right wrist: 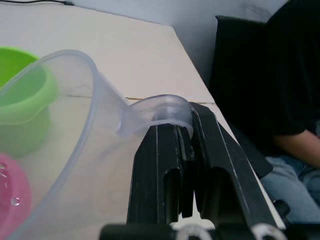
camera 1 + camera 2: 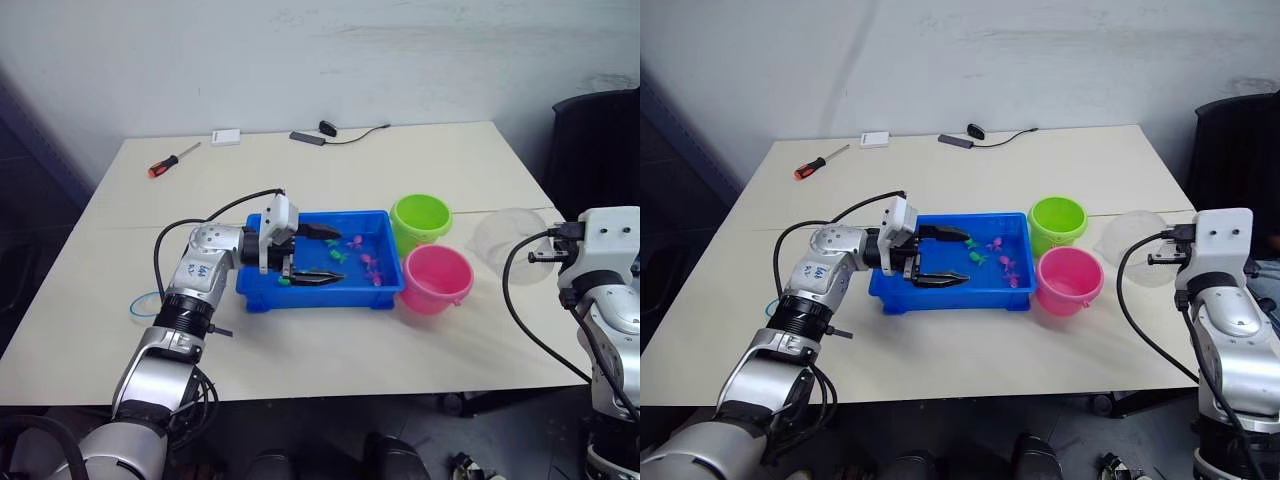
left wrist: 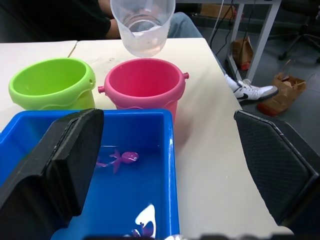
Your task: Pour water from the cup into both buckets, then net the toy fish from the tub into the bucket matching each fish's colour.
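The blue tub (image 2: 258,292) sits mid-table with several tiny pink fish (image 2: 368,263) and green fish (image 2: 336,255) in it. My left gripper (image 2: 325,255) hangs open over the tub's left half, holding nothing. The green bucket (image 2: 420,222) and the pink bucket (image 2: 436,280) stand against the tub's right side. Right of them, my right gripper (image 1: 187,135) is shut on the handle of the clear cup (image 2: 508,242), which is tilted. The net's light blue hoop (image 2: 140,305) lies on the table beside my left arm, partly hidden.
An orange-handled screwdriver (image 2: 170,160), a small white box (image 2: 226,136) and a black cable (image 2: 330,133) lie along the far edge. A seated person (image 1: 290,100) in dark clothing is off the table's right end, beside a black chair (image 2: 600,140).
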